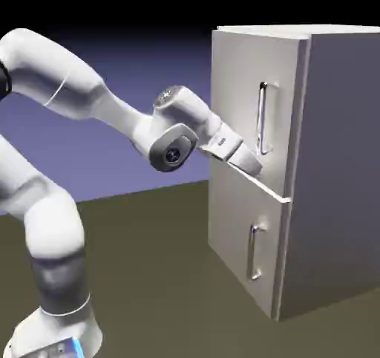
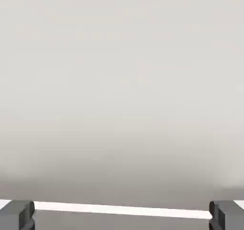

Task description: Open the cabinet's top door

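The light-grey cabinet (image 1: 326,163) stands at the right of the exterior view. Its top door (image 1: 237,104) is flat against the front, and its slim vertical silver handle (image 1: 263,119) sits near the door's right edge. My gripper (image 1: 256,166) is close to the lower part of the top door, just below and left of the handle's bottom end, near the seam above the lower door (image 1: 237,230). The hand view is filled by the top door's grey panel (image 2: 122,81), with a bright seam line (image 2: 122,209) near the bottom. Both fingertips (image 2: 19,214) show far apart with nothing between them; the gripper is open.
The lower door carries its own vertical handle (image 1: 254,251). The cabinet rests on a dark olive floor (image 1: 163,275). My white arm (image 1: 89,96) arches in from the left over its base (image 1: 52,327).
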### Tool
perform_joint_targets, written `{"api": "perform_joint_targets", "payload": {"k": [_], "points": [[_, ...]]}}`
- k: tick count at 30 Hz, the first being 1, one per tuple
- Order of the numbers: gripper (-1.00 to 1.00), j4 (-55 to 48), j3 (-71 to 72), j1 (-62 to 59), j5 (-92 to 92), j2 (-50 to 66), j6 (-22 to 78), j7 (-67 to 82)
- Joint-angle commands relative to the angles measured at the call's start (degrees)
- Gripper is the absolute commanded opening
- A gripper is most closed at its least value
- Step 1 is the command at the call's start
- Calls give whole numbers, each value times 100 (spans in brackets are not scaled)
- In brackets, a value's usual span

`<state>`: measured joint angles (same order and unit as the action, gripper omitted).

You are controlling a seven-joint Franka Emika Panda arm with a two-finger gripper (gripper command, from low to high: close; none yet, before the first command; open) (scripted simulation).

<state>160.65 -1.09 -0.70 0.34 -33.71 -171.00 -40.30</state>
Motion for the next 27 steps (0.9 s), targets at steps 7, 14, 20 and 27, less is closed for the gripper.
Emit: {"api": "perform_joint_targets", "payload": {"k": [7, 14, 20, 27], "points": [[100, -323, -580, -103, -1294, -653, 1197, 200], [100, -409, -1093, 499, -3038, -1156, 1240, -834], [100, -479, -1545, 1021, -4534, -1595, 1276, -1731], [100, -484, -2293, 1724, -6278, -2229, 1312, -2955]]}}
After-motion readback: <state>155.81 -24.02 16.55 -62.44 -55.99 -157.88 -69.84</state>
